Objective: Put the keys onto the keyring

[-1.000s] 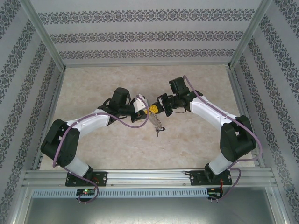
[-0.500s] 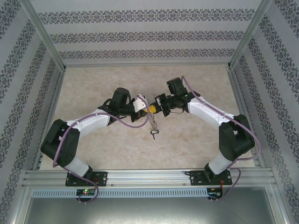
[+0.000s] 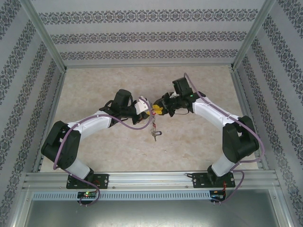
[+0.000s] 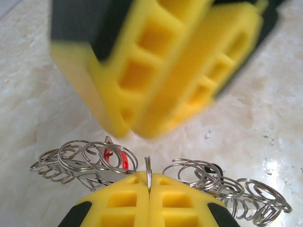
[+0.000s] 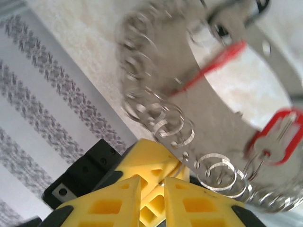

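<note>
The keyring (image 3: 153, 128) hangs over the table's middle from my left gripper (image 3: 149, 111). In the left wrist view that gripper (image 4: 149, 185) is shut edge-on on one small ring (image 4: 148, 169) of the keyring (image 4: 222, 182). A red key (image 4: 117, 158) shows behind the rings on the left. My right gripper (image 3: 160, 110) faces the left one, tip to tip. In the right wrist view its jaws (image 5: 152, 183) stand slightly apart with nothing between them, just below the metal loop (image 5: 222, 106). Two red keys (image 5: 215, 64) (image 5: 277, 135) lie against the loop, blurred.
The marbled tabletop (image 3: 142, 80) is bare around the arms. Patterned walls and metal frame posts (image 3: 241, 45) close in the back and both sides. A metal rail (image 3: 151, 178) with both arm bases runs along the near edge.
My left gripper has shut on a small ring. My right gripper has opened and let go. The hanging keyring has swung a little to the left.
</note>
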